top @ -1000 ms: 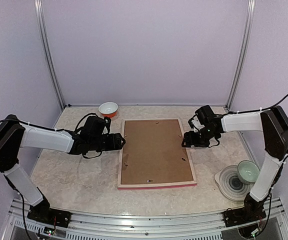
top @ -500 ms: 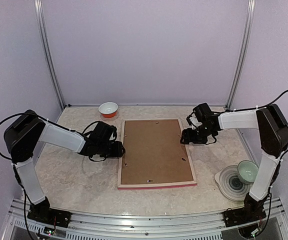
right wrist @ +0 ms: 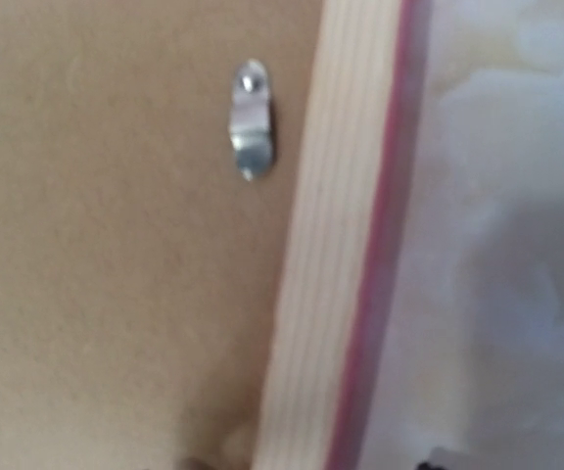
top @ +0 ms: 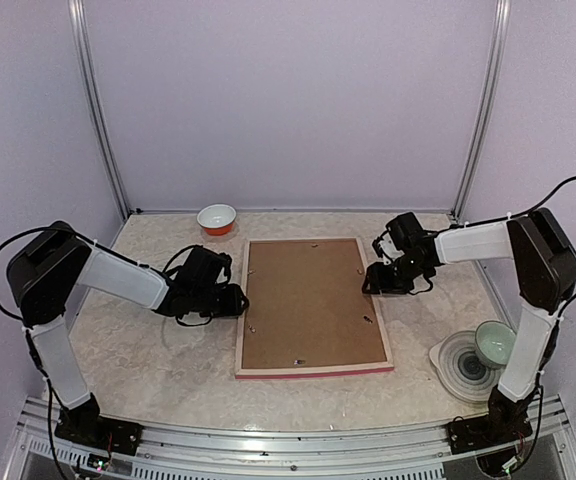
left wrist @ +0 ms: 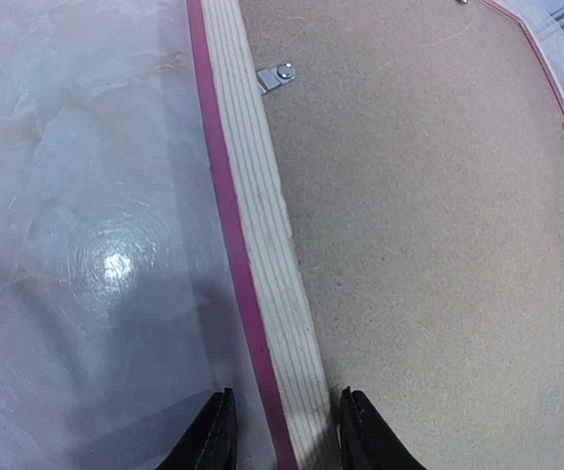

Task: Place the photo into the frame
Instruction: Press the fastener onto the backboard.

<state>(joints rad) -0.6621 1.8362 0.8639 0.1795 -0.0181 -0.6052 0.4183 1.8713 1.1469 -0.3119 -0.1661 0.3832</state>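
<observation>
**Frame (top: 313, 369) lies back-up, one claw at each long rail**

My left claw (left wrist: 282, 431) stands open, one fingertip on each side of the left rail; only its wrist camera shows these small gaps. The frame rests mid-counter (top: 148, 370), pale wood with a pink edge, brown backing board (top: 308, 300) inside. My right claw (top: 370, 280) is open across the right rail. An orange bowl (top: 217, 217) behind and a green cup (top: 495, 343) at far right stand well apart.

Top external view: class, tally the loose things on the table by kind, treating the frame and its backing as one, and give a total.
Bowls: 2 (orange-and-white bowl, pale green bowl)
Plates: 1 (ringed plate, under the green bowl)
Picture frames: 1 (the frame, lying face down)
Total: 4
</observation>
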